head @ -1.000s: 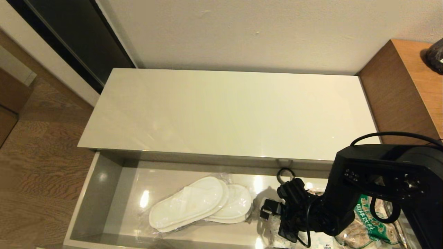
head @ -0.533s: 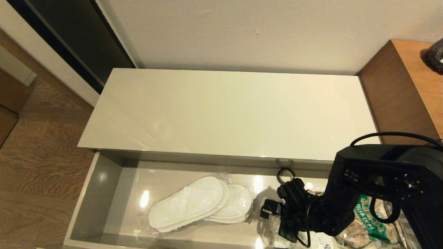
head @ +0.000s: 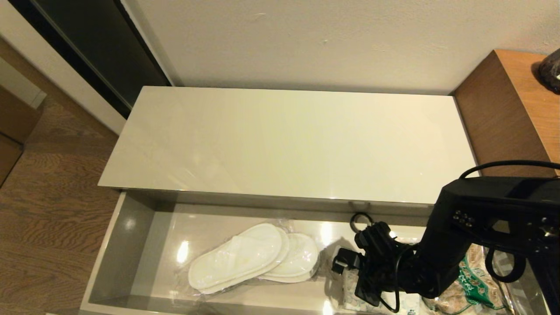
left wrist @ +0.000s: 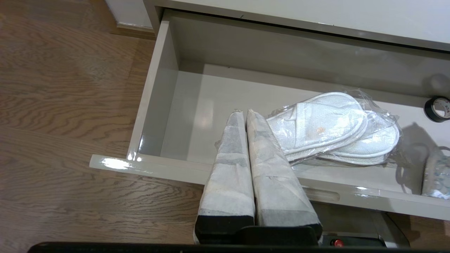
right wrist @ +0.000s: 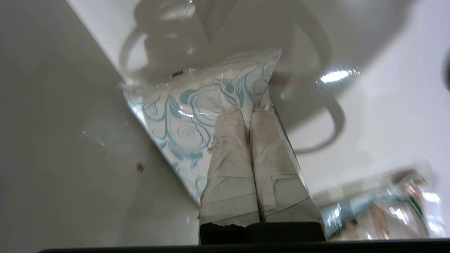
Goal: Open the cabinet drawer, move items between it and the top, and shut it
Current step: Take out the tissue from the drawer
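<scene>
**Right gripper down in the open drawer, pinching the tissue pack**

Cabinet drawer (head: 127, 245) pulled out, glossy grey-beige floor and walls exposed. Top (head: 288, 140) of the low cream cabinet directly behind and above it.

Right gripper (right wrist: 250, 109) reaching down into the drawer's right half. Fingers (right wrist: 230, 147) pressed together, clamped on an edge of the tissue pack (right wrist: 197, 109), white with pale blue swirls. Pack close to the drawer's front wall, partly under the fingers and extending ahead of them. In the head view, pack (head: 411, 302) only partly visible beneath the right arm, at the drawer's near edge.

Slippers (head: 253, 258) in clear wrap flat on the drawer floor, left of the right gripper and apart from it. Small black ring (head: 359, 221) by the drawer's back wall, behind the gripper. Brown snack bag (head: 470, 284) with green band at the drawer's right end, beside the pack.

Left gripper (left wrist: 245, 112) outside the drawer, above its front edge, fingers together and empty, slippers (left wrist: 334, 128) just beyond the tips.
</scene>
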Robot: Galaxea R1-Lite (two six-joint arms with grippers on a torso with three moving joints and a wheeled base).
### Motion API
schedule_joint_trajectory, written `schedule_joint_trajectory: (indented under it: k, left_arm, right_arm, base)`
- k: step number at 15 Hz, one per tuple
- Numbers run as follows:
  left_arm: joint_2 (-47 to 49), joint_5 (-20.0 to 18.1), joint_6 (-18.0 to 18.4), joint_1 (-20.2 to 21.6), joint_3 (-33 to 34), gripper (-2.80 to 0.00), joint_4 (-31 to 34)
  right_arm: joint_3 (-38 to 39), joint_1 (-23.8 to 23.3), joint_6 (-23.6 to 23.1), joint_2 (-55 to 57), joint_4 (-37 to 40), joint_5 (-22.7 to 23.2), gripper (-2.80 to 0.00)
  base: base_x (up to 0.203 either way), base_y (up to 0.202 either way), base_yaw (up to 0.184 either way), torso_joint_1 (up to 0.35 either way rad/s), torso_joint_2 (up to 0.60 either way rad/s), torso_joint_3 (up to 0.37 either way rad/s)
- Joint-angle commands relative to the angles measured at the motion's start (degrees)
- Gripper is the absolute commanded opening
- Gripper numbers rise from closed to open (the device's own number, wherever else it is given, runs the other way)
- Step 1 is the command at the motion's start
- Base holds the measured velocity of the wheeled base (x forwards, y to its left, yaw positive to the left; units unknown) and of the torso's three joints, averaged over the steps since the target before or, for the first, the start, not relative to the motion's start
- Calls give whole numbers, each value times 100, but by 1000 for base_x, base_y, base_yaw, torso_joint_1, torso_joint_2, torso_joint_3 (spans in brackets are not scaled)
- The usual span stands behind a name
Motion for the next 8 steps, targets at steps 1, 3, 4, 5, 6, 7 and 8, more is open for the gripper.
schedule_joint_trajectory:
  k: [1,3,4,5,6,7,8]
  left_arm:
    - [7,-3,-4,1,1,-280,-2]
    - [7,-3,-4,1,1,-280,-2]
    - [7,2,-4,1,1,-280,-2]
    - [7,-2,-4,1,1,-280,-2]
    - [7,6,-4,1,1,-280,-2]
    - [7,-3,-4,1,1,-280,-2]
    - [7,6,-4,1,1,-280,-2]
  right_arm:
    - [227,99,50,-508,15,-17,-280]
    - [457,322,296,-912,47,-77,-280]
    - [543,410,356,-1125,98,-139,-280]
    - [633,478,398,-1326,184,-236,-280]
    - [749,526,420,-1493,251,-296,-280]
    - [851,553,444,-1609,288,-340,-280]
    - [934,565,506,-1780,301,-428,-280]
  base:
    - [0,0,0,0,0,0]
    - [0,0,0,0,0,0]
    - [0,0,0,0,0,0]
    - [0,0,0,0,0,0]
    - [0,0,0,0,0,0]
    - [0,0,0,0,0,0]
    - [0,0,0,0,0,0]
